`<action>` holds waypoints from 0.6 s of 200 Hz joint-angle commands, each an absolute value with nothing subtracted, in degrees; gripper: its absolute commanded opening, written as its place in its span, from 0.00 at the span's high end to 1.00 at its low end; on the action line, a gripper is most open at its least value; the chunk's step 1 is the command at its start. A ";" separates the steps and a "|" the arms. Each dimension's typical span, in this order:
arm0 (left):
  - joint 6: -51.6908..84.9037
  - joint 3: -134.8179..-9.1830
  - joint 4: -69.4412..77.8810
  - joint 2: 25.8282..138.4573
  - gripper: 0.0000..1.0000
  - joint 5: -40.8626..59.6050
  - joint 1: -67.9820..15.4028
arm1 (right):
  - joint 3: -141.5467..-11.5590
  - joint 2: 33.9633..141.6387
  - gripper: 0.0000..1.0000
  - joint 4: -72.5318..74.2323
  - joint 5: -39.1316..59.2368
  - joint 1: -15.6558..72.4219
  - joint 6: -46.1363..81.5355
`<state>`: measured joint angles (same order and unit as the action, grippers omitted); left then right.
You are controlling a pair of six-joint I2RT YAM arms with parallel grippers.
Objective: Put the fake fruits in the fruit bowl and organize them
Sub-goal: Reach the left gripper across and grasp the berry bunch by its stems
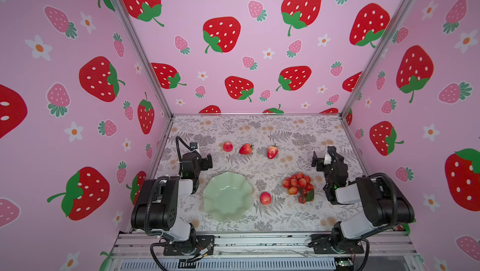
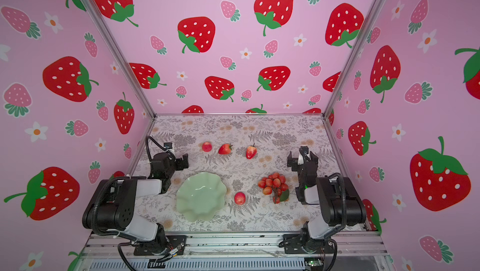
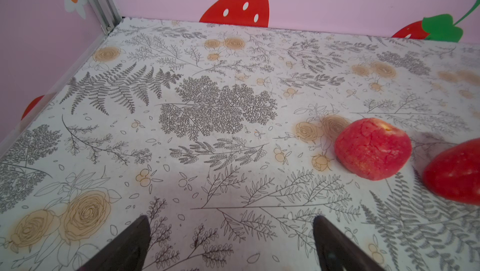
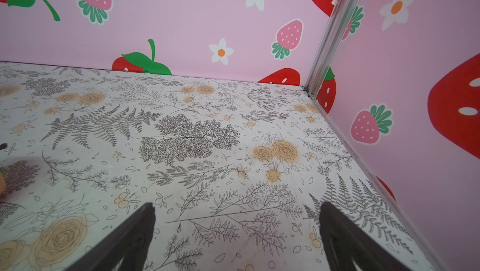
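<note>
Left gripper (image 3: pixel 231 220) is hanging wide and empty over bare table (image 3: pixel 207 152). In a top view the far round fruit (image 1: pixel 227 146) is lying at its 2 o'clock, with strawberry (image 1: pixel 246 149) and apple (image 1: pixel 272 152) lining up nearer 3 o'clock beyond. Right gripper (image 4: pixel 237 210) is gaping empty too, the bunch (image 1: pixel 298 185) sitting at its 7 o'clock. The bowl (image 1: pixel 227 199) is lying empty between the arms, probably so either can reach it; the near round fruit (image 1: pixel 265 198) is resting at its 3 o'clock, close by

A round fruit (image 2: pixel 239 198) lies near the fruit bowl (image 2: pixel 200 196).
</note>
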<state>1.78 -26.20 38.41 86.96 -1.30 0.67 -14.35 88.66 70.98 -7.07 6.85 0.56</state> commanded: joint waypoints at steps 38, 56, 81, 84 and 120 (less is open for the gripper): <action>10.46 -40.01 1.56 66.28 0.10 -18.46 -9.60 | -23.44 67.48 0.01 37.17 -6.67 9.80 8.58; 11.32 -49.94 -15.02 67.60 0.11 -18.02 -18.89 | -26.95 63.70 0.01 20.35 -5.06 11.23 14.30; 18.35 -58.10 -26.70 70.65 0.18 -8.68 -31.09 | -24.37 53.88 0.01 6.46 3.88 11.73 17.66; 19.51 -58.45 -27.05 70.88 0.19 -8.05 -32.69 | -23.85 52.73 0.01 5.35 4.50 11.77 18.37; 28.34 -63.57 -25.20 76.65 0.25 -7.19 -51.10 | -20.31 33.33 0.00 -6.12 7.20 11.79 23.59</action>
